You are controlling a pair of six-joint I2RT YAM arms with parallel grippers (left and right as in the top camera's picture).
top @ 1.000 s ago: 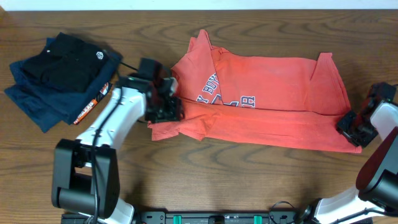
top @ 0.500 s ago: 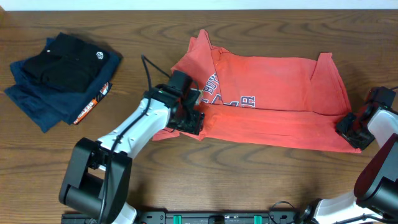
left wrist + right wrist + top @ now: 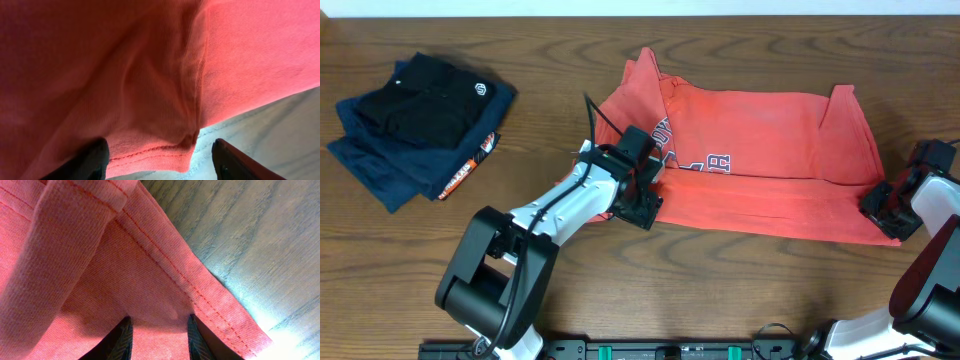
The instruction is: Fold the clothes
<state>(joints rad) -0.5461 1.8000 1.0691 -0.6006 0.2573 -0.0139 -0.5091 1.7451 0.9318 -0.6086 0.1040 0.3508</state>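
Observation:
The coral-red T-shirt (image 3: 760,150) lies spread across the middle and right of the table, with navy-and-white lettering at its left part. My left gripper (image 3: 642,200) sits at the shirt's lower left edge. In the left wrist view (image 3: 162,160) its jaws stand wide apart, with a hemmed flap of the shirt (image 3: 125,75) hanging between them and table showing beside the right finger. My right gripper (image 3: 882,205) is at the shirt's lower right corner. In the right wrist view (image 3: 159,335) its fingers stand apart on the red cloth (image 3: 100,270) close to the hem.
A folded pile of navy and black garments (image 3: 415,120) with a white round logo lies at the far left. Bare wooden table (image 3: 740,280) runs along the front. The table's back edge is just behind the shirt.
My left gripper has moved right along the shirt's lower left edge, and the shirt's left corner has shifted inward with it. The right gripper has stayed at the lower right corner.

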